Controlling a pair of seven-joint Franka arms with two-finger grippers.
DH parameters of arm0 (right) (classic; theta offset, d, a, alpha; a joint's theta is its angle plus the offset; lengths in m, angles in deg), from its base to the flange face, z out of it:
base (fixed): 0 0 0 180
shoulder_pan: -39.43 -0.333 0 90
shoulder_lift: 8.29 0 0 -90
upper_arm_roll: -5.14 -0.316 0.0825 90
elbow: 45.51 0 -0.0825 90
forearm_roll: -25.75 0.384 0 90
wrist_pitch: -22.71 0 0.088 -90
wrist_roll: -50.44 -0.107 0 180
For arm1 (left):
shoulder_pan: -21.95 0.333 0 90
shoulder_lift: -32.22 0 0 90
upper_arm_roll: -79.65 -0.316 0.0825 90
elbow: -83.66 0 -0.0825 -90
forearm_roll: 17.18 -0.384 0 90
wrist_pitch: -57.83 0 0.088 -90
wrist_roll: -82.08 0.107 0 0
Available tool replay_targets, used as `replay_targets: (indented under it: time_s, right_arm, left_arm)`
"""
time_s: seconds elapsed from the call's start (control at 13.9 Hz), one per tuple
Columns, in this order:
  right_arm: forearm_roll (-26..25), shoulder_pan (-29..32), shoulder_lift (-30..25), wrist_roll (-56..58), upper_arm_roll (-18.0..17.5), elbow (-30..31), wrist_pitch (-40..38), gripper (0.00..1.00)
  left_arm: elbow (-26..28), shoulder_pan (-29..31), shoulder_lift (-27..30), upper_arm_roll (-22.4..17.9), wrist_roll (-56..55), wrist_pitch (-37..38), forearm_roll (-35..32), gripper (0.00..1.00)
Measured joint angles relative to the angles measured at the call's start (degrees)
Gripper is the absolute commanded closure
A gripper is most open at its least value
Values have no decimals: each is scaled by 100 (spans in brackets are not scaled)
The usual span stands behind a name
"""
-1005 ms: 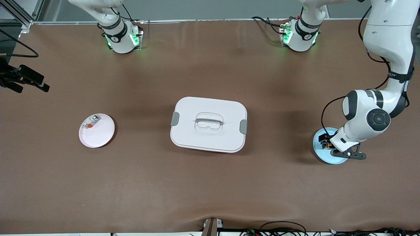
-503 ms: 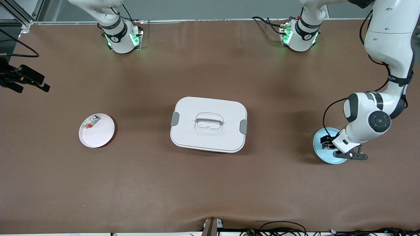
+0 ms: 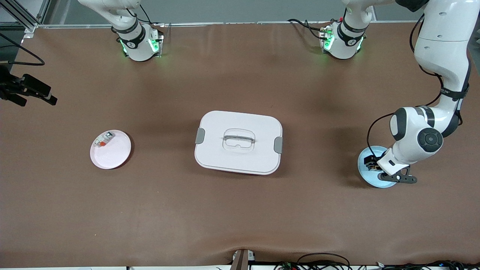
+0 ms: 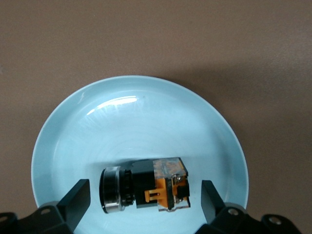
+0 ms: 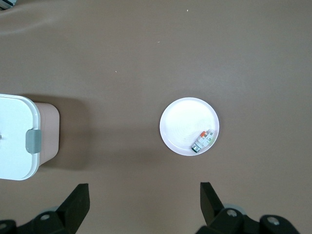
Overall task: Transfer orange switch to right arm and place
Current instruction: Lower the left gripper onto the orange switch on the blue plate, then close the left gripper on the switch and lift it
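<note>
Reaching down from its base, your left arm hung its left gripper low over the blue plate, fingers spread wide on either side of the orange switch, which lay on its side on that plate. Your right gripper waited high, fingers apart, over bare table near the pink plate. A lidded white box sat mid-table between the plates.

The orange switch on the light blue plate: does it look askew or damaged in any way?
No damage shows. The small black switch with orange markings lies on its side on the round light blue plate, near the centre. The open left gripper straddles it, not yet touching.
</note>
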Motion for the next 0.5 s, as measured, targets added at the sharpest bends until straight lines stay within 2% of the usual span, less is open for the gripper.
replay_targets:
  time_s: [0.5]
  right_arm:
    - [0, -25, 0, 34, -17, -1, 4, 0]
  left_arm:
    - [-57, -19, -114, 11, -251, -66, 3, 0]
